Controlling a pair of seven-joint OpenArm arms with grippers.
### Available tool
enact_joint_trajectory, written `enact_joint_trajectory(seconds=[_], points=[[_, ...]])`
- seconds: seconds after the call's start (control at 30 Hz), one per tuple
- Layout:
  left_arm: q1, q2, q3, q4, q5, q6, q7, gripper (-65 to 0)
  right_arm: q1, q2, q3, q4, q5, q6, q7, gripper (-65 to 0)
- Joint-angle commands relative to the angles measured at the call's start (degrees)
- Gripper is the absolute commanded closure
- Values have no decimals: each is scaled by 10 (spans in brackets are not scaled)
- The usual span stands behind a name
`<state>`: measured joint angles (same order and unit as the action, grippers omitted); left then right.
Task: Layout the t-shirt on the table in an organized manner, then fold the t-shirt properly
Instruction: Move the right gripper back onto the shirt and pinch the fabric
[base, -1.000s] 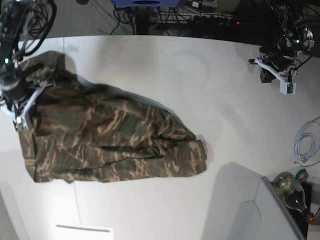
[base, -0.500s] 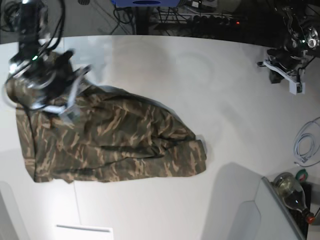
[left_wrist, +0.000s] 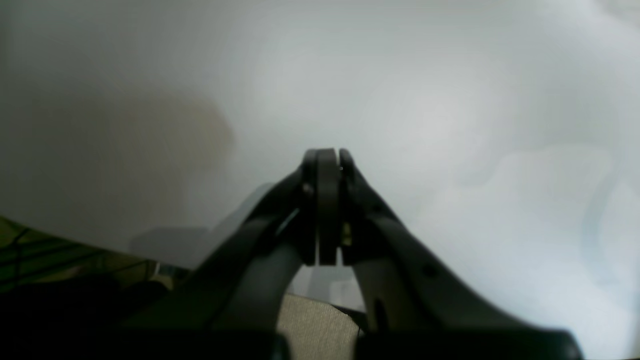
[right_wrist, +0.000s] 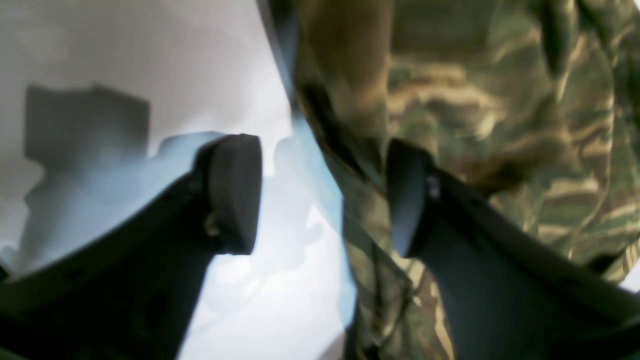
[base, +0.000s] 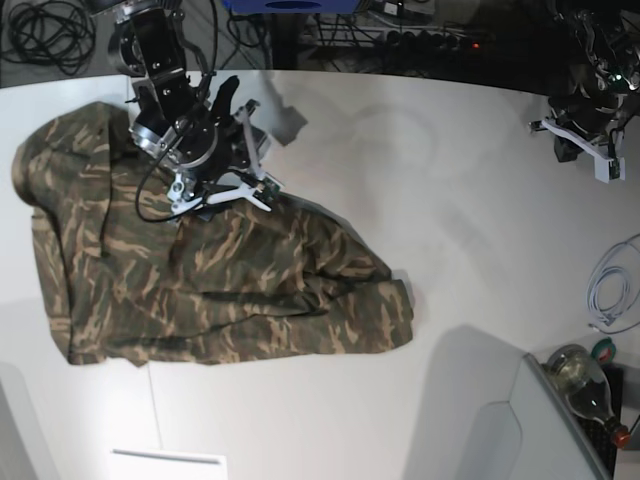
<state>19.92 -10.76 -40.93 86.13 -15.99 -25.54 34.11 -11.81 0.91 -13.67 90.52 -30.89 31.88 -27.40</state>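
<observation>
Straddling the t-shirt (right_wrist: 500, 125) edge, right hand (right_wrist: 325, 195) gapes above table (right_wrist: 125, 60).

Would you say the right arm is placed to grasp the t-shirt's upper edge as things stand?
Probably yes: the right gripper is open, straddling the t-shirt edge over the table, nothing between.

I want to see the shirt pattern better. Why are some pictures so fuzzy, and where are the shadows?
Left wrist view: white table is hazy, out of focus; shut black left end effector looks sharper. Right wrist view: soft camouflage t-shirt is smeared and blurry; open right end effector throws a blocky shadow leftward. Base view: sharpest; arm shadow falls on the table behind the shirt.
</observation>
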Motion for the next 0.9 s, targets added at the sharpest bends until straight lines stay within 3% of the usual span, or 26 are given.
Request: enact_joint_trajectory(seconds=[0.0,0.07,0.3,0.37,0.43,0.5,0.57,0.63,0.77,0.87], points=[[0,-10,-3,9,-6,-1,-9,0,10,-10,-3,-2,3,-7,9,-308],[0,-10,-3,9,-6,-1,-9,0,24,-18,0,-27,2,-7,8,-272],[0,-10,-3,8,-6,-1,-9,0,61,-20,0,-92,2,-8,8,-264],[0,-10,-3,7,-6,-1,-9,0,70,-17,0,-108,2,-22,8,-260],[-1,-10,-3,2,-6,-1,-9,0,72,-16,0,-115,2,-41,8,-173],[-2,-10,2,-3,-6,-1,-9,0,65,-16,0,-98,2,-41,7,-6],[-5,-9,3,-4,-5,-2,-9,0,33,-16,-5,-50,2,-39,-4,-17],[-5,-8,3,-4,-5,-2,-9,0,4,-20,-12,5,3,-21,-26,-3],[-13,-10,39,1,-5,-2,-9,0,-20,-21,-57,87,4,57,-83,0],[-31,-7,83,-2,-5,-1,-9,0,-10,-29,-64,111,4,66,-116,0]])
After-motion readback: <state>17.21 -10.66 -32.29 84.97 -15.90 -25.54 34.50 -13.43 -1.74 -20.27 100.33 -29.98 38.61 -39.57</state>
